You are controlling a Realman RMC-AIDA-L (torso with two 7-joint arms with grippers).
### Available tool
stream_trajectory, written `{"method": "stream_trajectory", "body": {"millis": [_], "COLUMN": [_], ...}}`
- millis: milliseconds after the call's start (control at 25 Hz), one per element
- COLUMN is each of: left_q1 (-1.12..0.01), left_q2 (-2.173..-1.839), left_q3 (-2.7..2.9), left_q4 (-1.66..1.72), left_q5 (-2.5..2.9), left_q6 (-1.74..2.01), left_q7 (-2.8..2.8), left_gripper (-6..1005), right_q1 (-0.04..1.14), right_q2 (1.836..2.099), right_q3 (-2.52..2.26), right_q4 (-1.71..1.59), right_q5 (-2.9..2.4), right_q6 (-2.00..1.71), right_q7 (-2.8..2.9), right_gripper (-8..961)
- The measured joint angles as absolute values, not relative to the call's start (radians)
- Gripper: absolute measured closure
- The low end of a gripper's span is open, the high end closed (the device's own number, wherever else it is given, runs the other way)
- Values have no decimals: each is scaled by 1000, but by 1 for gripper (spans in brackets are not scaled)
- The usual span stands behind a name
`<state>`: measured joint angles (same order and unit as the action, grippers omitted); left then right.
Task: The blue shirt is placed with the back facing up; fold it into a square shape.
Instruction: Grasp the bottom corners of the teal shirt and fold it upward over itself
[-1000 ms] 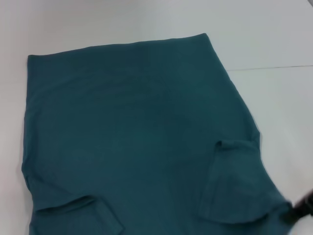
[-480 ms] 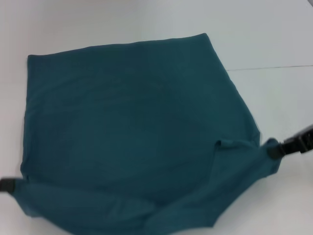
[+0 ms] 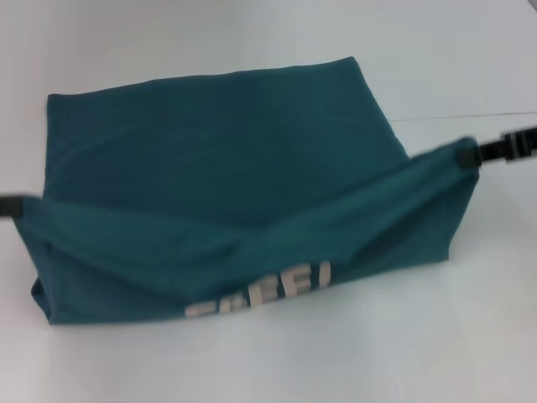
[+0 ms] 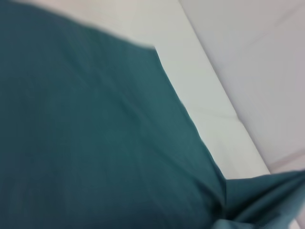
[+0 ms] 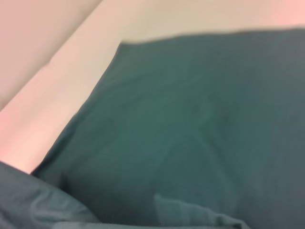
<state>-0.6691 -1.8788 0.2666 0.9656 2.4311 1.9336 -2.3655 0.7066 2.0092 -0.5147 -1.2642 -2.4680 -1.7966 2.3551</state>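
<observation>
Both grippers, left (image 3: 18,206) and right (image 3: 471,154), hold the shirt (image 3: 210,159) by its near corners, jaws apparently clamped on fabric. The lifted edge hangs between them above the counter (image 3: 377,353), white lettering (image 3: 260,294) showing underneath.

A dark teal-blue shirt (image 3: 226,159) spreads across most of the head view, its far portion lying flat on a white bench (image 3: 470,67), with a straight far edge running from the upper left toward the upper centre of the frame. Its near edge is raised off the surface and stretched taut from the left border to the upper right, sagging in the middle. The lifted underside faces the camera and shows pale block lettering (image 3: 260,294), partly creased and unreadable, in the lower centre. Both wrist views show the same soft, smooth fabric, bunched into folds at one corner.
</observation>
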Motion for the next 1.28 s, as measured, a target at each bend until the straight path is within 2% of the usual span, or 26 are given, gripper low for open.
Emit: {"method": "stream_trajectory", "body": {"millis": [520, 960, 1280], "left_q1": [-715, -731, -739], "left_q2": [-1887, -1944, -1959], "left_q3": [333, 522, 564], "left_q4": [910, 897, 842], "left_q5": [2306, 2296, 2296], "left_q6": [1634, 1316, 1188], "left_q7": [-2237, -2159, -2113], "left_gripper": [978, 975, 976], "right_q1": [721, 732, 761], "right_q2": [2031, 2079, 2072], "right_q3": [-589, -705, -771], "right_q4": [-1174, -1067, -975], "right_q5": [-2390, -2386, -2373], "right_q6": [-1411, -1133, -1075], "right_q7": [2413, 2413, 2333], "right_gripper": [887, 887, 888]}}
